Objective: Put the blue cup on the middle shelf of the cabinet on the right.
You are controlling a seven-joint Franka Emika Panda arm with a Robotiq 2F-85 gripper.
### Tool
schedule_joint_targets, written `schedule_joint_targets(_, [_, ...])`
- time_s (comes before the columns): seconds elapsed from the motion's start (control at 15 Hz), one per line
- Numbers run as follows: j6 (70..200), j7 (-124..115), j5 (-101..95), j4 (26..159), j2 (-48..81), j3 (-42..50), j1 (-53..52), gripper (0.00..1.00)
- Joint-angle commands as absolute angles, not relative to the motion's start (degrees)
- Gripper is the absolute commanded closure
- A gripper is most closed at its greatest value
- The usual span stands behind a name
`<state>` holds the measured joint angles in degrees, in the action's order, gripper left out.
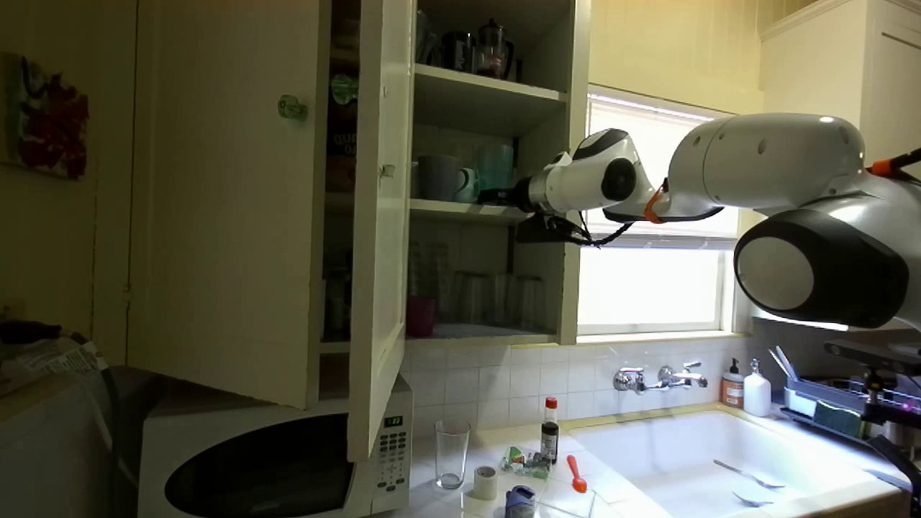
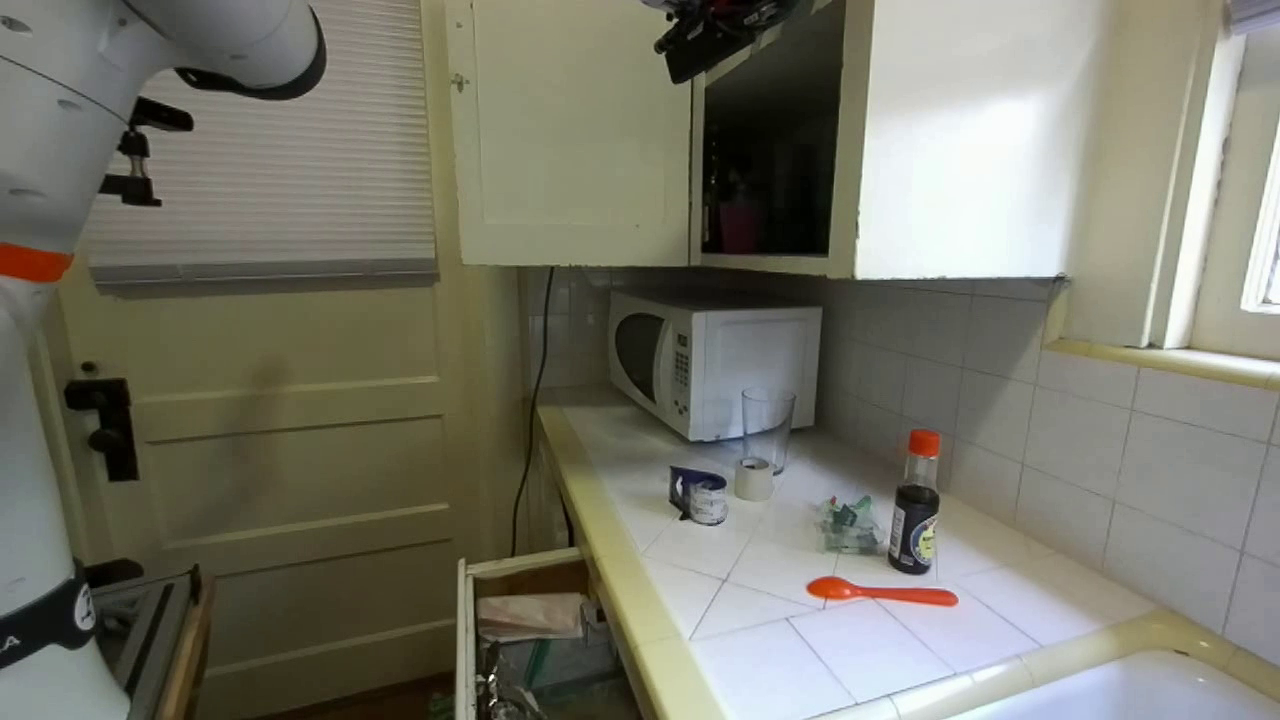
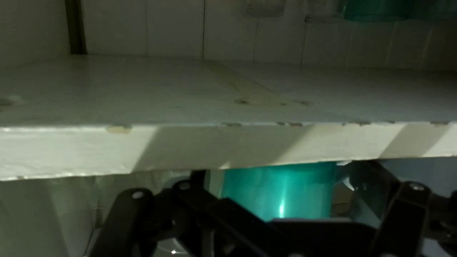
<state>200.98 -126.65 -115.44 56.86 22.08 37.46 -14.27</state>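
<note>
The blue cup (image 1: 495, 165) stands upright at the right end of the middle shelf (image 1: 450, 208) in the cabinet (image 1: 568, 309). Its lower part is hidden behind my gripper (image 1: 493, 196), which reaches in from the right at shelf height. The wrist view appears upside down. There the middle shelf's front edge (image 3: 214, 146) crosses the picture, with the blue cup (image 3: 282, 189) just beyond the dark gripper (image 3: 303, 232). I cannot tell whether the fingers touch the cup, but they are open. In an exterior view the gripper (image 2: 705, 40) is partly cut off and the cup is hidden.
A grey mug (image 1: 437, 176) and a pale mug (image 1: 468, 185) stand left of the cup. The open cabinet door (image 1: 378, 237) is on the left. The top shelf (image 1: 489, 81) holds dark glassware. Clear glasses (image 1: 471, 298) and a pink cup (image 1: 421, 316) stand on the lower shelf.
</note>
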Motion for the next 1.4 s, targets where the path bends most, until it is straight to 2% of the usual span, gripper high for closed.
schedule_joint_targets(0.0, [202.52,-130.06,-116.37,55.91,22.20,41.00,-17.44,0.00])
schedule_joint_targets(0.93, [198.16,-136.34,-126.09,71.90,10.93,54.44,-36.11,0.00])
schedule_joint_targets(1.33, [197.09,-139.55,-136.97,81.17,3.00,59.30,-50.45,0.00])
